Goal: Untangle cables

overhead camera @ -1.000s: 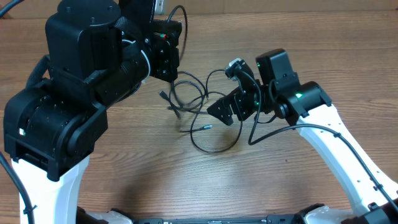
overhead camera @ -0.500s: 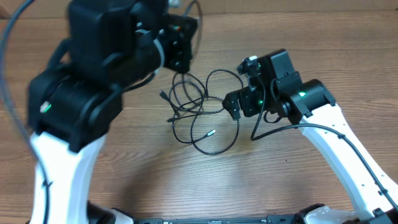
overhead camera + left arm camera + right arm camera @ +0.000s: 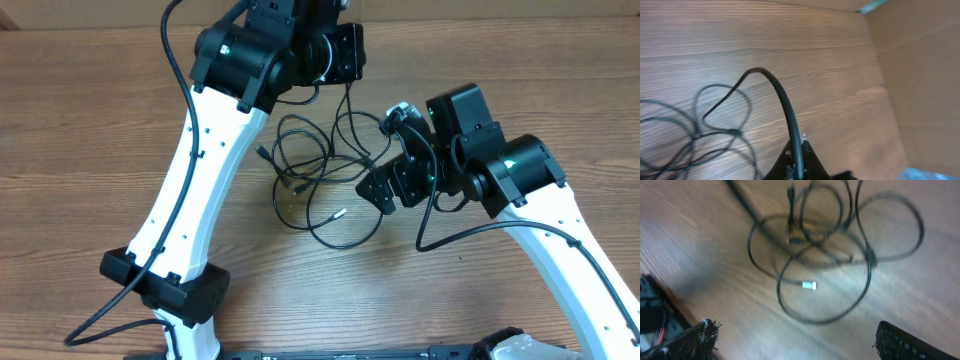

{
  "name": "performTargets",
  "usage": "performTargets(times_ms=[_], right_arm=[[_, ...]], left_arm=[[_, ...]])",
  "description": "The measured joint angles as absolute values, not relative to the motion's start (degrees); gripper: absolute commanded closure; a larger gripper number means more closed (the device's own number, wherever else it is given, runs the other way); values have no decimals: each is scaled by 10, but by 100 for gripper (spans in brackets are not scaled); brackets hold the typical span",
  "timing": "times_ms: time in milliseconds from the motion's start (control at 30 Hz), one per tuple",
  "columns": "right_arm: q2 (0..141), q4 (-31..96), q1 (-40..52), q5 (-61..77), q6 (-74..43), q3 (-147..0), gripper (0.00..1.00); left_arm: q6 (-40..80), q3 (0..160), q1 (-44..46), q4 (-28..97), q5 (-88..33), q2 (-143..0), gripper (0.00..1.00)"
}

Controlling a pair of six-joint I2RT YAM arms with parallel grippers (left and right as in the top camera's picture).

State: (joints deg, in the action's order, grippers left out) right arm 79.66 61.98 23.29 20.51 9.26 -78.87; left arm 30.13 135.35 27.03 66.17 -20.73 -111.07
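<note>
The cables (image 3: 318,170) are thin black cords lying in overlapping loops on the wooden table, with a silver plug (image 3: 340,212) at the near side. In the left wrist view, my left gripper (image 3: 799,148) is shut on one cable (image 3: 782,100), which arcs up from the fingers and drops into the blurred loops (image 3: 715,120). From overhead, this gripper (image 3: 340,62) sits at the far edge with the strand (image 3: 347,100) running down to the tangle. My right gripper (image 3: 390,150) is open just right of the loops. Its wrist view shows the tangle (image 3: 830,245) and plug (image 3: 809,285) ahead of the spread fingers (image 3: 697,339).
The left arm's white link (image 3: 195,170) slants across the table's left half. A cardboard wall (image 3: 920,75) stands beyond the table's far edge. The right arm's own thick cable (image 3: 450,215) hangs beside its wrist.
The left arm has swung away to the far side and to the right, still shut on its cable, lowering that strand toward the table. The right gripper has shifted slightly right and stays open.
</note>
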Motion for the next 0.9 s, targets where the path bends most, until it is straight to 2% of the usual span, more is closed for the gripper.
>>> performTargets(times_ms=[200,367,667,900], right_arm=[[797,525,233,196,87,-789,0],[797,465,233,131,59,-789,0],[797,394,233,28,26,-789,0],[797,317,233,22,5,-789,0]], left_arm=[[330,1354,270,635,-306,-1108,96],[340,1354,270,630,-365,-1102,96],[333,1354,270,641,-374,-1054,96],[329,1354,270,642,-373,-1002,96]])
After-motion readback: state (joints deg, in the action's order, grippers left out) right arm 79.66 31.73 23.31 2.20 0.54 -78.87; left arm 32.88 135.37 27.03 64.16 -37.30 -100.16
